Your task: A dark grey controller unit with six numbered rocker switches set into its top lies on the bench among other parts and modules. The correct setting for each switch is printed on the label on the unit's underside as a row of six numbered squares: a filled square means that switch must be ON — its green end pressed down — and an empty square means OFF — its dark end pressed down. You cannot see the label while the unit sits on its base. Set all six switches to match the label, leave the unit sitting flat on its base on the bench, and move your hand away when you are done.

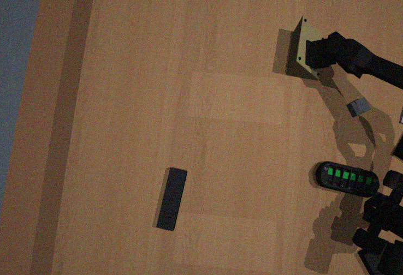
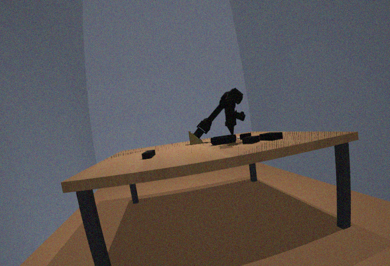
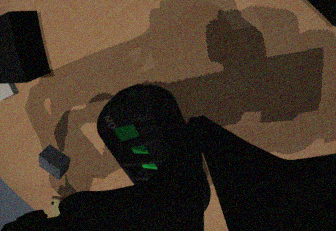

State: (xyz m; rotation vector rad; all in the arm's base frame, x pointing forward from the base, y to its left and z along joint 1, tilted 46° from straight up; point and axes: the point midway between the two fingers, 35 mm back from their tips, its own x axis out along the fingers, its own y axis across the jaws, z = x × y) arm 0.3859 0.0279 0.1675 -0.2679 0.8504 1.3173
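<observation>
Wooden and wide, the table [image 1: 127, 145] [image 2: 202, 157] carries it all, folks! Over it bends the black arm [image 1: 393, 74] [image 2: 215, 112], its gripper [image 1: 375, 196] [image 2: 232, 133] [image 3: 196, 123] clenched on nothing, tips right at one end of the switch box [image 1: 348, 179] [image 2: 223, 140] [image 3: 140, 104]; contact, I can't tell. That box sits top up, green showing on six switches. A dark bar [image 1: 172, 199] [image 2: 148, 154] lies well apart, and a little grey block [image 1: 359, 107] [image 3: 54, 161] rests between box and arm base.
</observation>
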